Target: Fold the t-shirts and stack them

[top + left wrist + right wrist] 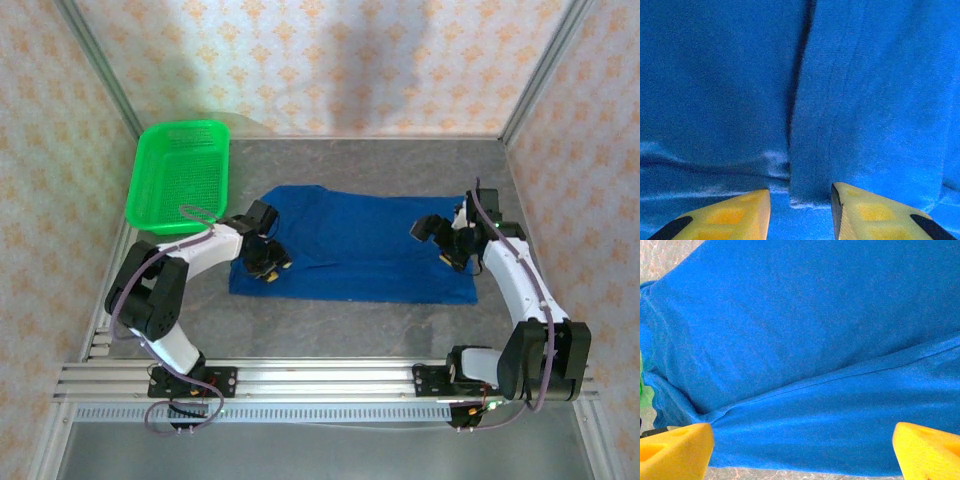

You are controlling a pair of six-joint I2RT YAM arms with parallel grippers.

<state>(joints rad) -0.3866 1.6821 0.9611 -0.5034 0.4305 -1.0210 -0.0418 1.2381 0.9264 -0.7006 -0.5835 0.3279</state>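
Shirt position: I have the t-shirt (360, 245) spread flat on the counter (340, 325), in the middle of the work area, with the green basket (185, 175) off its far-left corner.
Long axis: it runs left to right across the counter, from one arm to the other.
Left end effector (268, 266): it sits low over the shirt's left end, towards the near edge. On my wrist feed the jaws stand part-way apart, with a folded flap edge of blue cloth lying between the tips. I see no pinch on it yet, so I call it empty.
Right end effector (452, 252): it is at the shirt's right end, jaws spread wide and holding nothing. Its own camera looks down on a seam line and the cloth's edge, with bare counter just past it.
Nearer arm: each arm is close to its own end of the shirt, and neither has to cross over.
Key relation: cloth lies directly beneath both end effectors, and the body of the shirt stretches inward between them.
Step, as I judge it: taking hold of the left end with the left arm alone. The right waits open above the shirt.
Risk: the left tips may catch one layer of the flap and not both.
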